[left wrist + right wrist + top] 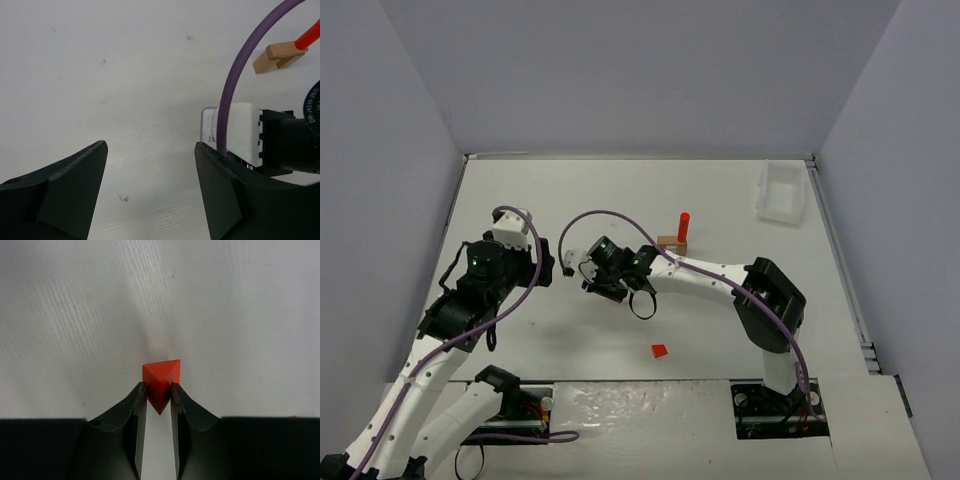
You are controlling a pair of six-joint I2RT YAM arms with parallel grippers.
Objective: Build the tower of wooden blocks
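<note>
1. the right gripper is closed tight on a small red wedge. one finger presses on each side of it.
2. the red wedge sticks out past the fingertips, and its wide end faces away from the gripper. the white table is behind it. i cannot tell if the wedge touches the table.
3. the left gripper is open. its two black fingers stand apart, with only bare table between them.
4. the left wrist view looks across the table at the end of the right arm. a purple cable bends up in front of it.
5. the tower so far stands near the middle of the table, just beyond the right arm's wrist.
6. its bottom is made of tan wood blocks. from the left wrist they look like more than one piece, one lying on another.
7. a red cylinder stands straight up on the tan wood blocks.
8. a second red wedge lies alone on the table near the front edge, between the two arm bases. it is well apart from the tower.
9. a white tray sits at the far right corner of the table, away from the blocks.
10. the left arm reaches in from the left, and the right arm bends in from the right. their ends are near each other, left of the tower.
</note>
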